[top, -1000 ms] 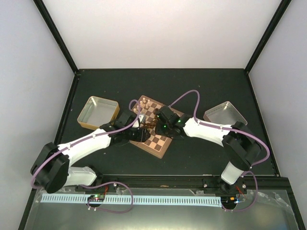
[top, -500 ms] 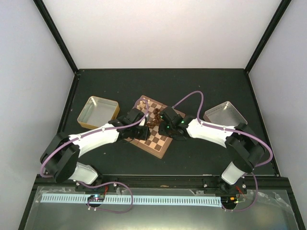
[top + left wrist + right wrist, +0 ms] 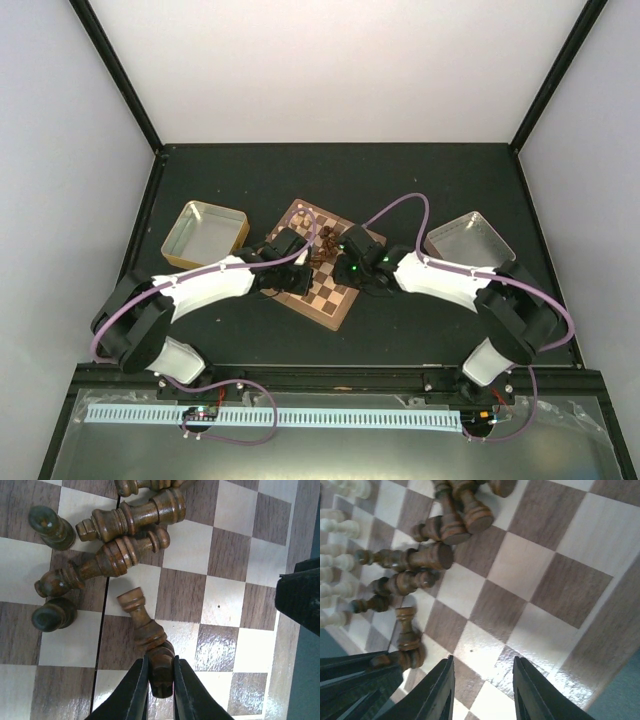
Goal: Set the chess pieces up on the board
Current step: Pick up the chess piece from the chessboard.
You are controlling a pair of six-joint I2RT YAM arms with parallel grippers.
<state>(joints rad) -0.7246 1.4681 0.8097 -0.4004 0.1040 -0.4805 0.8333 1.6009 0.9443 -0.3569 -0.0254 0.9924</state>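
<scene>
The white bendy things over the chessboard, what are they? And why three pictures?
They are two robot arms, each ending in a two-finger gripper. One picture looks down from above; the others come from a camera on each wrist. On the dark table lie a chessboard, a gold-sided tray and a silver tray. Dark brown pieces lie toppled on the board; pale pieces sit near one edge. The left gripper pinches one fallen dark piece by its top end. The right gripper is open, holding nothing.

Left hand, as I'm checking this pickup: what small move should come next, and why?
Probably lift straight up: the left hand is shut on the top end of a toppled dark piece lying on the board, close to other fallen pieces.
</scene>
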